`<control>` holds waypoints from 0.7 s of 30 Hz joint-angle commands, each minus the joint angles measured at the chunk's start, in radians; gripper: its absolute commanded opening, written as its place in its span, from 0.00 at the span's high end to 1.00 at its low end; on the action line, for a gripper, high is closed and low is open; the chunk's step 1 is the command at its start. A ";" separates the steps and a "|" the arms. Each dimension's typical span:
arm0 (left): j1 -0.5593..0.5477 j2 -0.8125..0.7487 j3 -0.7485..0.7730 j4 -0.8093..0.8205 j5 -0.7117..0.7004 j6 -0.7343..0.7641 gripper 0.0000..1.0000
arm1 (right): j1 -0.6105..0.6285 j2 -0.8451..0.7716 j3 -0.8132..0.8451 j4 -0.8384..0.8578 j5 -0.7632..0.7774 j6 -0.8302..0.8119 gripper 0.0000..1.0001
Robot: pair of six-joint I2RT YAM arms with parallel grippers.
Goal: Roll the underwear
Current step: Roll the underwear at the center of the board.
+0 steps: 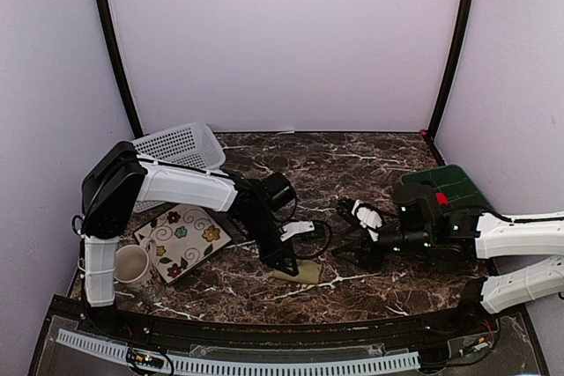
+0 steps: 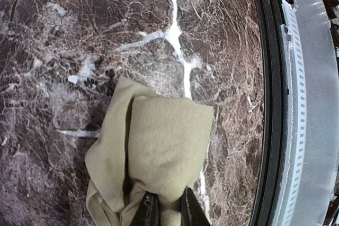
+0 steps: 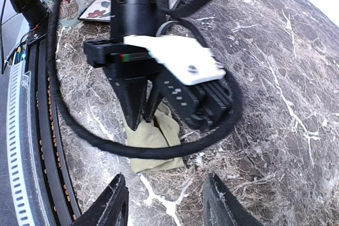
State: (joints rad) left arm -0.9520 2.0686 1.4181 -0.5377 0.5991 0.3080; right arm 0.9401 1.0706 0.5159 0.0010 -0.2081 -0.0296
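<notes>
The olive-khaki underwear (image 1: 307,273) lies folded into a small thick packet on the dark marble table (image 1: 352,156), near the front edge. My left gripper (image 1: 287,263) points down onto its left end. In the left wrist view the gripper (image 2: 168,198) is shut on a pinch of the underwear (image 2: 164,141), with cloth bunched between the two dark fingers. My right gripper (image 1: 350,253) hovers just right of the cloth. Its jaws (image 3: 167,197) stand open and empty, a little short of the underwear (image 3: 153,137), with the left gripper (image 3: 142,119) beyond.
A white mesh basket (image 1: 181,145) stands at the back left. A flowered tile (image 1: 181,239) and a cream mug (image 1: 132,263) sit front left. A dark green bin (image 1: 445,184) is at the right. A black cable (image 3: 106,141) loops over the cloth.
</notes>
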 commanded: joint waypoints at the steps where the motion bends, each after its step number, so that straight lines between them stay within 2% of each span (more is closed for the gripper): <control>1: 0.013 0.072 0.005 -0.174 0.031 -0.033 0.93 | 0.056 -0.007 0.009 -0.021 0.075 -0.032 0.52; 10: 0.049 0.130 0.064 -0.233 0.123 -0.060 0.92 | 0.164 0.045 0.032 -0.038 0.137 -0.191 0.53; 15: 0.066 0.161 0.104 -0.258 0.177 -0.070 0.91 | 0.213 0.146 0.046 0.000 0.147 -0.253 0.58; 21: 0.074 0.206 0.151 -0.292 0.220 -0.074 0.90 | 0.243 0.292 0.070 0.101 0.183 -0.319 0.57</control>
State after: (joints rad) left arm -0.8745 2.2105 1.5635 -0.7147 0.8349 0.2447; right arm 1.1652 1.2865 0.5415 -0.0002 -0.0658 -0.2817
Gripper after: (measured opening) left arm 0.141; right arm 0.429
